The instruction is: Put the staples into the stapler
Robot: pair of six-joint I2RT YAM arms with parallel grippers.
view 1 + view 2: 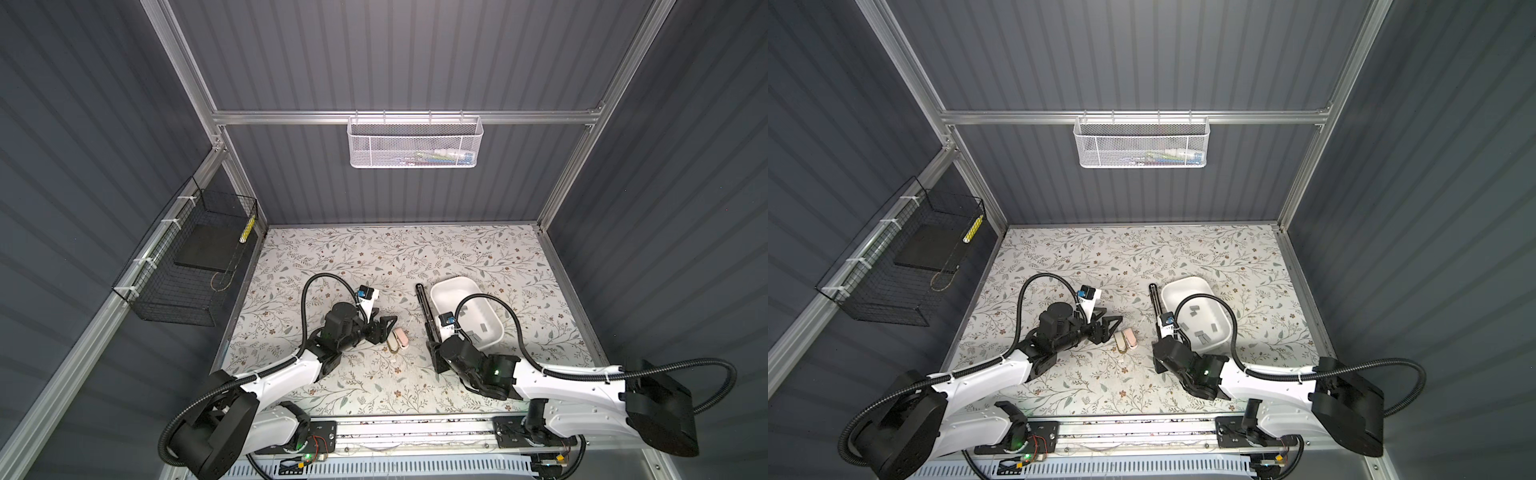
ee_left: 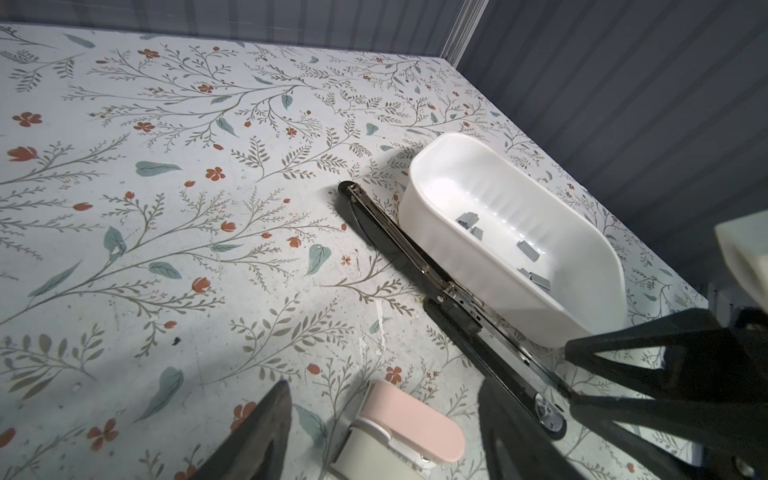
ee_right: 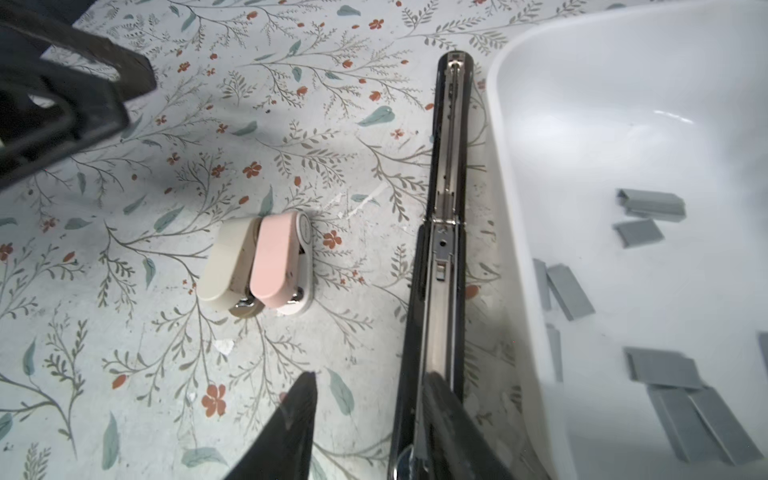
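Right wrist view shows the stapler [image 3: 444, 257] lying opened out, unclear from above.

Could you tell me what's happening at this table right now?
The black stapler lies opened flat beside a white tub holding the loose staples. The right hand hovers open over the stapler's near end; the left hand, also open, sits by two small staplers. Neither holds anything.
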